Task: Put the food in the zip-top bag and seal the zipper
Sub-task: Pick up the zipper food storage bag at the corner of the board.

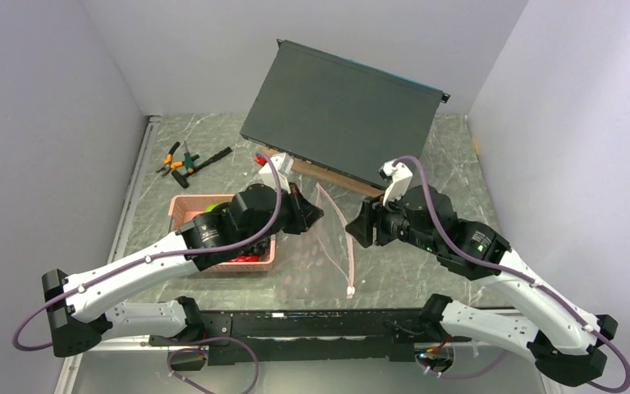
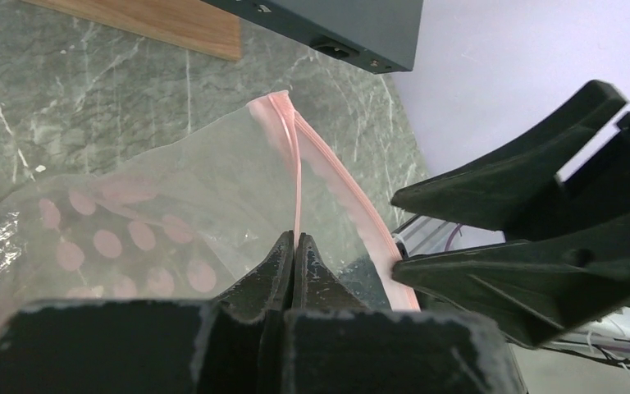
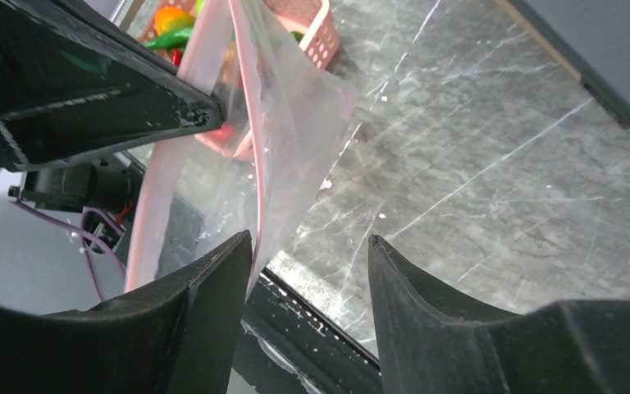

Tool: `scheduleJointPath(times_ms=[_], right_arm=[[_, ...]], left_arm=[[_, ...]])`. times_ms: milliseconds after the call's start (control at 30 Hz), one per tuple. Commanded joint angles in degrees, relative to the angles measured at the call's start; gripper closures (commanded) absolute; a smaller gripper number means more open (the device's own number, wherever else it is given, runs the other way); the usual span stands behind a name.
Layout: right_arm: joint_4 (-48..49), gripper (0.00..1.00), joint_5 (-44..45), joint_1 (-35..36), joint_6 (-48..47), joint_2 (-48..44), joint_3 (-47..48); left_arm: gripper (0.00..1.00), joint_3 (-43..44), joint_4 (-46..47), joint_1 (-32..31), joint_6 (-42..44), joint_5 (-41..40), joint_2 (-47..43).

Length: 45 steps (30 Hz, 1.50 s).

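Over marble tabletop (image 1: 453, 168), left hand (image 2: 294, 243) pinches zipper (image 2: 297, 176), right hand (image 3: 309, 240) spread wide.

Soft, even light fills all three views, bright enough for clear colours, with only faint shadows on the worktop (image 1: 459, 164). The overhead view is sharp. In the wrist views the near fingers (image 2: 272, 271) look dark and slightly blurred; the bag (image 2: 172, 205) shows mild sheen.

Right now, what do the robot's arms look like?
The left arm and right arm have white links and chunky black joints. A thin purple cable loops along each. The left gripper and right gripper have black, pointed fingers.
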Motion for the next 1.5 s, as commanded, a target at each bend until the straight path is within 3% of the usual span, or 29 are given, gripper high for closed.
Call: scheduleJointPath(times_ms=[0, 233, 300, 333, 367, 467, 533, 733, 833, 933, 1067, 1167, 1300, 1467], right_arm=[[5.31, 0.46, -2.15, 0.15, -0.18, -0.94, -2.05], [6.23, 0.68, -3.96, 0.18, -0.25, 0.58, -3.43], [5.45, 0.83, -4.02, 0.17, -0.98, 0.81, -3.51], [4.14, 0.98, -2.25, 0.13, -0.71, 0.89, -3.37], [2.27, 1.0, 1.16, 0.14, 0.08, 0.73, -2.99], [-2.54, 1.0, 7.42, 0.14, -0.36, -1.29, -1.32], [-6.91, 1.0, 12.0, 0.13, -0.75, -2.96, 0.41], [-16.0, 1.0, 15.8, 0.12, -1.82, -7.84, 5.63], [-18.89, 1.0, 15.92, 0.15, -3.49, -8.03, 8.24], [-16.8, 1.0, 10.49, 0.18, -6.14, -7.43, 9.7], [-7.45, 1.0, -5.35, 0.14, -7.28, -4.19, 5.92], [3.72, 1.0, -13.91, 0.14, -3.05, -0.4, -1.35], [14.48, 1.0, -16.27, 0.2, 2.35, 4.23, -7.73], [23.15, 1.0, -18.08, 0.22, 6.8, 6.9, -9.47]], left_arm=[[1.0, 1.75, 2.94, 0.61, 1.27, 2.72, 0.29], [1.0, 2.65, 5.58, 1.25, 1.07, 5.8, 2.26], [1.0, 4.06, 5.45, 1.42, 1.32, 6.58, 3.13], [0.95, 4.2, 5.9, 1.42, 1.4, 7.11, 3.46], [0.84, 4.14, 6.44, 1.42, 1.5, 8.27, 3.77], [0.53, 4.41, 7.52, 1.55, 2.16, 11.17, 4.38], [0.4, 5.23, 6.68, 1.77, 3.37, 12.41, 4.18], [0.21, 0.98, 5.8, 1.77, 6.8, 12.15, -2.96], [0.18, -0.26, -0.63, 1.86, 7.82, 8.71, -7.11], [0.17, -2.02, -8.16, 1.86, 7.66, 4.12, -10.85], [0.17, -6.31, -17.78, 1.86, 3.61, -3.53, -15.71], [0.18, -10.88, -22.26, 1.86, -2.13, -8.94, -19.43], [0.2, -16.17, -26.73, 1.94, -9.03, -13.02, -22.67], [0.21, -17.33, -29.59, 2.36, -10.46, -14.89, -21.56]])
